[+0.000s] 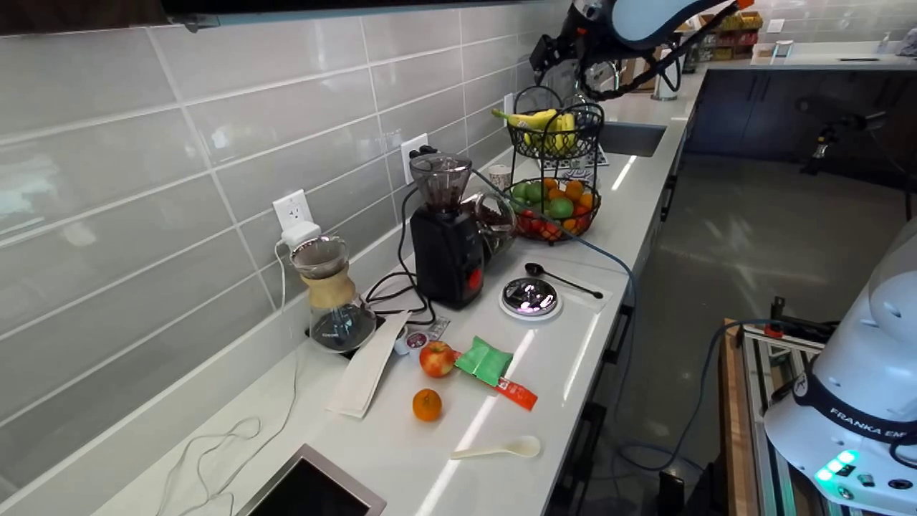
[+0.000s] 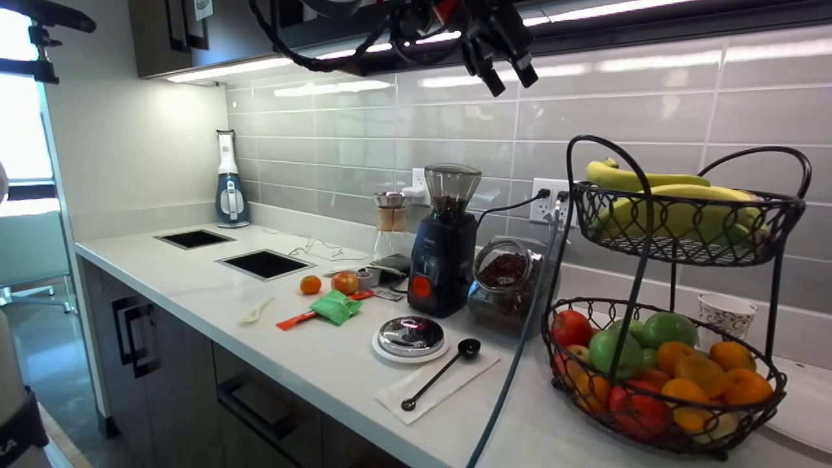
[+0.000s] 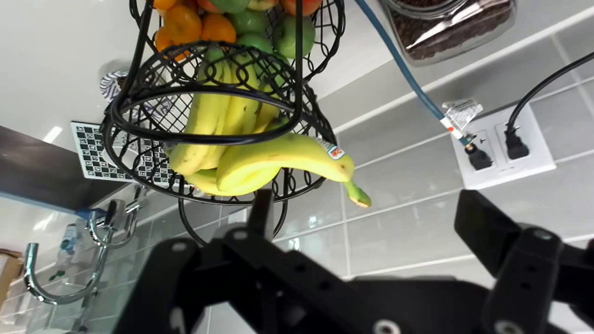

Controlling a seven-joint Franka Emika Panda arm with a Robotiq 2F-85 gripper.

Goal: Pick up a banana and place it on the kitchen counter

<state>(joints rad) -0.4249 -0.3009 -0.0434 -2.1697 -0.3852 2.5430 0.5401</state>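
Nearest in the wrist view, the black two-fingered gripper (image 3: 369, 215) has its fingers spread wide and holds nothing. Beyond it lies the curved yellow banana (image 3: 297, 150) with a green stem and a small sticker (image 3: 335, 152), resting on a bunch of yellow bananas (image 3: 220, 113) in the upper black wire basket (image 2: 790, 205), its stem poking out past the rim. Beneath that tier, the lower black wire basket (image 2: 777, 382) stands on the smooth white kitchen counter (image 2: 338, 357), heaped with round green fruit (image 2: 614, 354), oranges (image 2: 747, 387) and red fruit (image 2: 640, 411). Farther along in an exterior view, a long-handled black scoop (image 2: 469, 348) lies on a white sheet (image 2: 448, 383), near a shiny domed lid (image 2: 411, 335) on a white disc (image 2: 385, 354). Past these, a clear jar of dark brown beans (image 2: 510, 279) sits next to a black coffee grinder (image 2: 442, 260) with a clear hopper. Then come a green packet (image 2: 335, 307) lying over a red strip packet (image 2: 296, 320), a red-and-yellow apple (image 2: 344, 281), a small round orange (image 2: 310, 284) and a pale spoon (image 2: 255, 313). Farthest off, past two black rectangles framed in metal (image 2: 265, 264), a white-and-blue handheld vacuum (image 2: 231, 192) stands upright.
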